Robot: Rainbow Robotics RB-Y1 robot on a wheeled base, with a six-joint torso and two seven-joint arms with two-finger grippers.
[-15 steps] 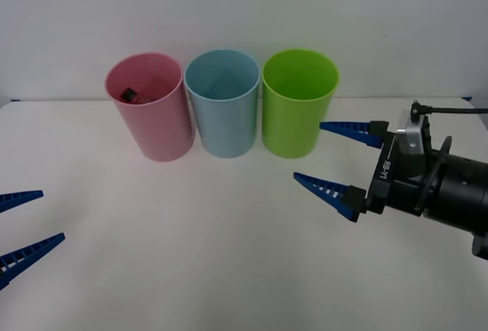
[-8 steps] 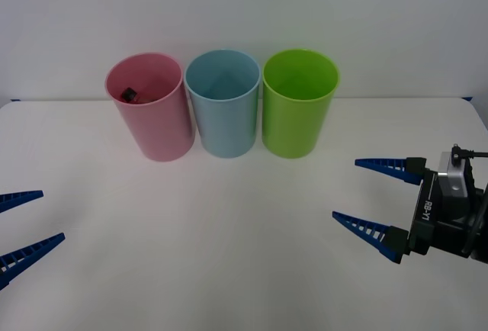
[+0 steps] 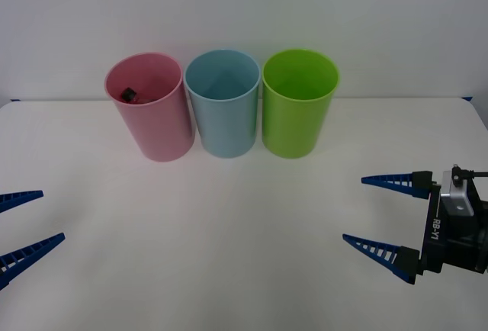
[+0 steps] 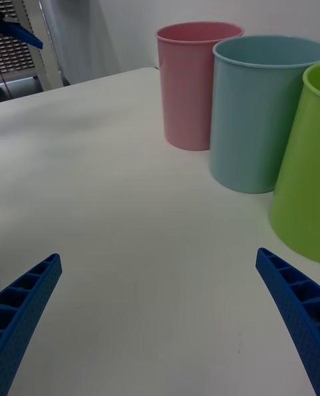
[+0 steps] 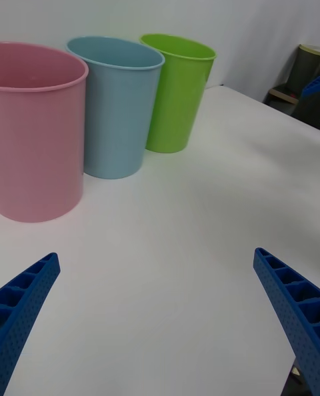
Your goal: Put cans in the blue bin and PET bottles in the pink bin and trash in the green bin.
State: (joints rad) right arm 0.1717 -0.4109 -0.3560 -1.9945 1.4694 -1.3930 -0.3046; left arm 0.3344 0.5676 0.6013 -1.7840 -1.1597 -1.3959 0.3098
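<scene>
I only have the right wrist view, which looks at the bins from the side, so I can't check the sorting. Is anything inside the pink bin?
Observer: Yes. The front view looks down into the pink bin, and a small dark thing lies inside, by its left wall. I can't tell what it is.
Operator: Is the left pincer carrying anything?
Observer: No. The left pincer is open with nothing between its fingers, high over the table at its left edge, well apart from the bins.
</scene>
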